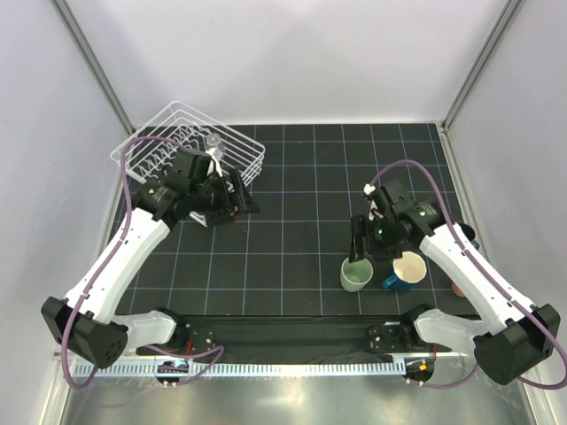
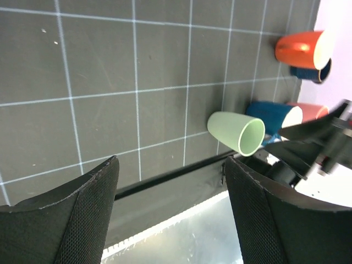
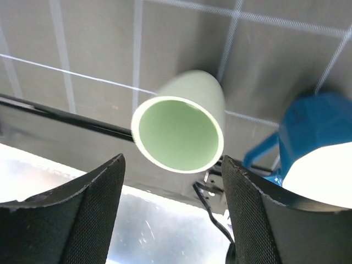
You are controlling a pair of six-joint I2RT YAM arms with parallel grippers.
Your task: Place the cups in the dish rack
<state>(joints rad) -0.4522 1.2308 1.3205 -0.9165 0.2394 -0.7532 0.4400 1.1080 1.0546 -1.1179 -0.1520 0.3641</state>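
Note:
The white wire dish rack [image 1: 182, 146] stands at the far left with a clear glass [image 1: 213, 142] upright in it. My left gripper [image 1: 242, 200] [image 2: 170, 165] hovers open and empty beside the rack's right end. A pale green cup [image 1: 356, 274] [image 3: 179, 129] [image 2: 236, 132] stands at the near right, next to a blue mug with a cream inside [image 1: 406, 270] [image 3: 313, 148]. My right gripper [image 1: 363, 241] [image 3: 171, 162] is open just above the green cup, which sits beyond its fingertips. An orange cup [image 2: 300, 48] and a pink cup [image 2: 316, 111] stand further right.
A second dark blue cup [image 2: 312, 71] peeks out behind the orange one. The pink cup [image 1: 458, 289] is partly hidden under my right arm. Grey walls and metal posts enclose the black gridded mat [image 1: 301, 204]; a black strip and metal rail run along the near edge.

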